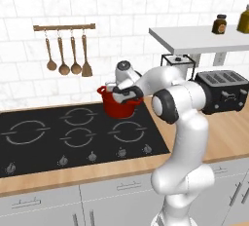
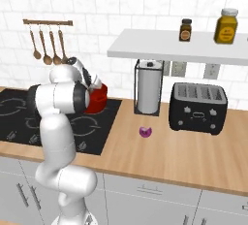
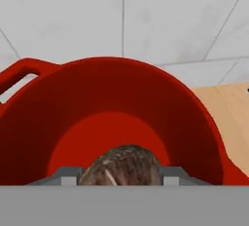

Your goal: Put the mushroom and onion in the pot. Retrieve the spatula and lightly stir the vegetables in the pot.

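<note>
Rack (image 1: 64, 27): a wooden rail on the tiled wall at far left, above the hob; four wooden utensils hang from it in a row.
Spoons (image 1: 63, 57): the three left-hand utensils, each with a round bowl.
Spatula (image 1: 86, 55): last on the rail, right of the spoons, hanging blade down; in the right base view (image 2: 63, 47) it is partly behind the arm.
Hob (image 1: 39, 135): black glass top set into the wooden counter (image 1: 228, 132), ring marks on it, knobs along its front edge.
Pot (image 1: 119, 105): red, standing on the hob's back right ring; the hand view (image 3: 146, 103) looks down into it, one loop handle at upper left.
Mushroom (image 3: 125, 166): a brown, streaked, rounded lump low in the hand view, between the two fingertips (image 3: 68, 175) and in front of the pot's red floor.
Gripper (image 3: 119, 176): over the pot's mouth, partly closed, a fingertip at each side of the mushroom; whether they press on it cannot be told. In the left base view the hand (image 1: 127, 92) sits at the pot's rim.
Towel roll (image 2: 148, 90): upright in a dark wire holder, right of the hob under the shelf.
Onion (image 2: 145, 131): purple, on the bare counter in front of the roll, well apart from the pot.
Toaster (image 2: 197, 106): black, on the counter right of the roll.
Shelf (image 2: 145, 48): white, on the wall above roll and toaster.
Jars: a small dark one (image 2: 185, 30) and, to its right, a bigger amber one (image 2: 226, 26), both on the shelf.
</note>
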Controlling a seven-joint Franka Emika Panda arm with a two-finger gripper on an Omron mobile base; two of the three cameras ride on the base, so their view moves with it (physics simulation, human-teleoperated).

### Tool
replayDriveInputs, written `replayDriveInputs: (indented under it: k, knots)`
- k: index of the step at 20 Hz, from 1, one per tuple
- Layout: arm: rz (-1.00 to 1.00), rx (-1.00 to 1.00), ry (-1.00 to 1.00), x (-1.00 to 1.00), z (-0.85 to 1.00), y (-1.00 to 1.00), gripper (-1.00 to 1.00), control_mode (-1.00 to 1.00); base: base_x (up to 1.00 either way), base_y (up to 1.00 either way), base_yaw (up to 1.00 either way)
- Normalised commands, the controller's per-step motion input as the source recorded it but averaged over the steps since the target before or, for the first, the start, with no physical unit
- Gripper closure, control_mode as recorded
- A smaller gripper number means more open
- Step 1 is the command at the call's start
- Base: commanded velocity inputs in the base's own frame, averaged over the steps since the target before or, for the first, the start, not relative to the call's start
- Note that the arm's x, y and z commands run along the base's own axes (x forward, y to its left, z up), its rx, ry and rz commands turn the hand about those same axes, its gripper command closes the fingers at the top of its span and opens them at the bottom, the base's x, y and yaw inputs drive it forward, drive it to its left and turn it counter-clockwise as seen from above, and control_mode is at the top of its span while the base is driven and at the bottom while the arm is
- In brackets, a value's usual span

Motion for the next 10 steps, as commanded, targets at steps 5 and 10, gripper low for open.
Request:
replayDriveInputs:
  k: [5, 10]
  knots:
    - [0.0, 0.0, 0.07, 0.36, -0.44, 0.19, -1.0, -1.0, 0.0, 0.0, 0.0]
    - [0.0, 0.0, 0.0, 0.1, -0.02, -0.04, -1.0, -1.0, 0.0, 0.0, 0.0]
